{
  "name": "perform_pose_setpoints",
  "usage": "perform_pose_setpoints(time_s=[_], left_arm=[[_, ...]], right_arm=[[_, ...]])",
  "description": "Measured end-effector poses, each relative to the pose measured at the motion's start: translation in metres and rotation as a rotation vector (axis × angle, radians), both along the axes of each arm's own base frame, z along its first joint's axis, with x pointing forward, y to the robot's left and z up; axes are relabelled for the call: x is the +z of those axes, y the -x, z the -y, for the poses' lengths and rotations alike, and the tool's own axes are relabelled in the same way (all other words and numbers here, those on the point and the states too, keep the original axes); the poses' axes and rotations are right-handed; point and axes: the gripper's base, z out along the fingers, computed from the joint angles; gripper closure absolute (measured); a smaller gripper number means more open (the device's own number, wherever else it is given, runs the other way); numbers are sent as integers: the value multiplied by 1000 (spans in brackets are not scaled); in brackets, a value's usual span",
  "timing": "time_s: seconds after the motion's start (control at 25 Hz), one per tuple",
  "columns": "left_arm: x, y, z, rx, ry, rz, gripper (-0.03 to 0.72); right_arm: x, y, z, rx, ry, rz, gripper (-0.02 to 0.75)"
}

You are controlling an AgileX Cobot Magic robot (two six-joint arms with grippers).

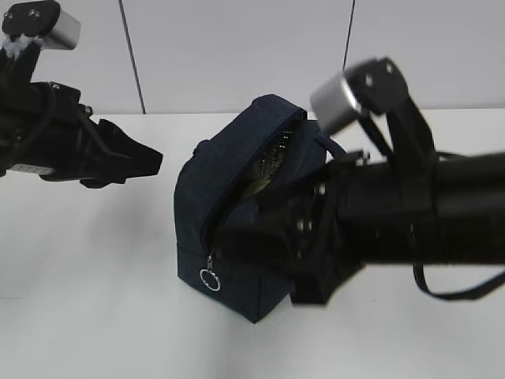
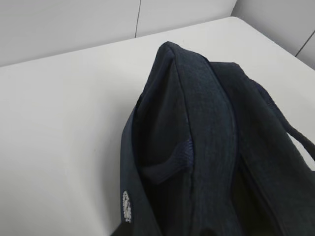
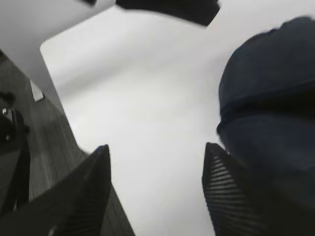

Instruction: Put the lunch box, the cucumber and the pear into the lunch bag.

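The dark navy lunch bag (image 1: 229,197) stands upright mid-table with its top zipper open and its metal zip pull (image 1: 210,279) hanging at the front. It takes up the middle and right of the left wrist view (image 2: 206,147) and shows at the right of the right wrist view (image 3: 270,108). A pale lining shows in the opening; I cannot make out what lies inside. The lunch box, cucumber and pear are out of view. My right gripper (image 3: 155,152) is open and empty, beside the bag's front right side (image 1: 264,229). My left gripper (image 1: 146,162) hovers left of the bag, apart from it, and is open.
The white table (image 1: 87,268) stretches left and in front of the bag. Its edge (image 3: 54,93) and the dark floor beyond show in the right wrist view. A grey wall (image 1: 237,47) stands behind the table.
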Motion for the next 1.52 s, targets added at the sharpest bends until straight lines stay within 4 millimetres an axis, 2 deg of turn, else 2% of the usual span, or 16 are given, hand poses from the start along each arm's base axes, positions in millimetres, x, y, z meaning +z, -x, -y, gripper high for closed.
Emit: perform_pose_setpoints(time_s=[0.16,0.48,1.08,1.2,1.32,1.52], left_arm=[[-3,6,-5,23,-7,28,430],[-2,7,-4,20,3,26,431],[0,7,-3,50,63,5,431],[0,7,-3,51,63,5,431],[0,7,-3,51,63,5,431],[0,7,-3,51,63,5,431]], right_arm=[[-31,20,-4,70,93,-3,321],[-76,12,-12,76,208,-128,346],[-77,18,-17,127,162,-184,347],[-84,25,-19,117,286,-220,353],[-93,30,-20,15,440,-175,361],[-100,47,-30,-120,419,-39,365]])
